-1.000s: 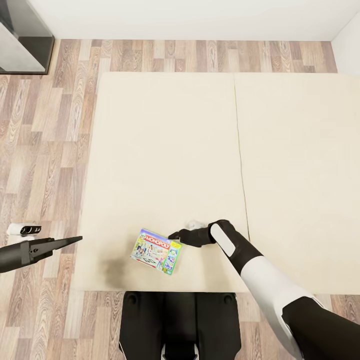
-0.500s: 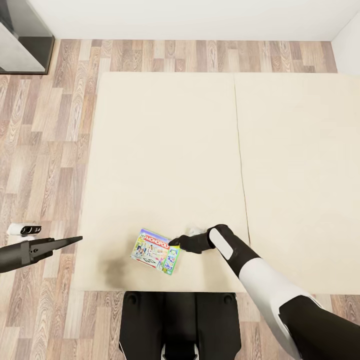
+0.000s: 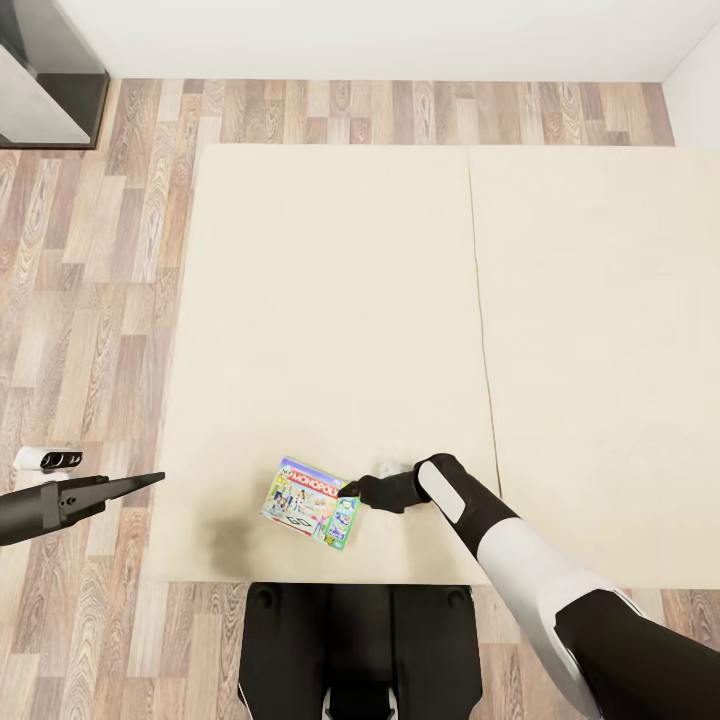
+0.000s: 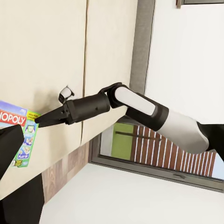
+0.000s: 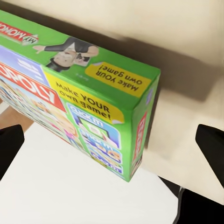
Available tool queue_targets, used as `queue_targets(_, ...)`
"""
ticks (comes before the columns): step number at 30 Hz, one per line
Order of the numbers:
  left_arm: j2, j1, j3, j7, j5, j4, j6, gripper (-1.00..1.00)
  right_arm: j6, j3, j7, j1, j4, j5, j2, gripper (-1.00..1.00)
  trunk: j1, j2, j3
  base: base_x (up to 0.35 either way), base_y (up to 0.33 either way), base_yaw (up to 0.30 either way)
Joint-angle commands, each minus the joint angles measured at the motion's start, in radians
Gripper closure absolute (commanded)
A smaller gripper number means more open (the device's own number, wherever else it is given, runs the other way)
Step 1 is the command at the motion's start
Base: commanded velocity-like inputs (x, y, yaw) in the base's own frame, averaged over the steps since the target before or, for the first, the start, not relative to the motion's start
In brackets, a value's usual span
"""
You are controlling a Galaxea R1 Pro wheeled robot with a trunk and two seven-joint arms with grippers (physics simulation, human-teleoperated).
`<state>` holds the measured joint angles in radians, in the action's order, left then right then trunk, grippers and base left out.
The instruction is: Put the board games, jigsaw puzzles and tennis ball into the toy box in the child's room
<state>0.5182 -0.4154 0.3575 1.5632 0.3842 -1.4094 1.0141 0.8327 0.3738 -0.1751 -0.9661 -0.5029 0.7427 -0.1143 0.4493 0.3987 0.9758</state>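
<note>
Head view: Monopoly box (image 3: 312, 503) lies on beige bed (image 3: 330, 300), wood-plank floor (image 3: 90, 290) around.

head overhead, wrists close, perhaps sharing Monopoly box (image 3: 313, 503)

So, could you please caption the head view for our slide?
Right gripper reaching the Monopoly board game on the beige bed.

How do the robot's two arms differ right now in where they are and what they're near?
The right end effector reaches over the beige bed mattress, its tip at the colourful Monopoly game box. The left end effector hangs over the wood-plank floor, away from the box. Both are dark and pointed.
</note>
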Motion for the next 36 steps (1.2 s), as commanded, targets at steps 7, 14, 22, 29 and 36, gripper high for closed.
queue_targets(7,0.000,0.000,0.000,0.004,-0.001,0.000,0.011,-1.00,-0.004,0.003,-0.007,0.000,-0.004,-0.016,-0.002,-1.00,0.001,0.001,0.001,0.000,0.000,0.000)
queue_targets(14,0.000,0.000,0.000,0.004,-0.001,0.000,0.011,-1.00,-0.020,0.002,-0.007,0.000,-0.010,-0.015,-0.002,-1.00,0.001,0.001,0.001,0.000,0.000,0.000)
queue_targets(22,0.000,0.000,0.000,0.003,-0.001,0.000,0.011,-1.00,-0.031,0.001,-0.007,0.000,-0.011,-0.015,-0.010,-1.00,0.001,0.001,0.001,0.000,0.000,0.000)
queue_targets(29,0.000,0.000,0.000,0.003,-0.001,0.000,0.011,-1.00,-0.033,0.001,-0.007,0.000,-0.011,-0.015,-0.014,-1.00,0.001,0.001,0.001,0.000,0.000,0.000)
queue_targets(36,0.000,0.000,0.000,0.003,-0.001,0.000,0.011,-1.00,-0.034,0.001,-0.007,0.000,-0.011,-0.015,-0.016,-1.00,0.001,0.001,0.001,0.000,0.000,0.000)
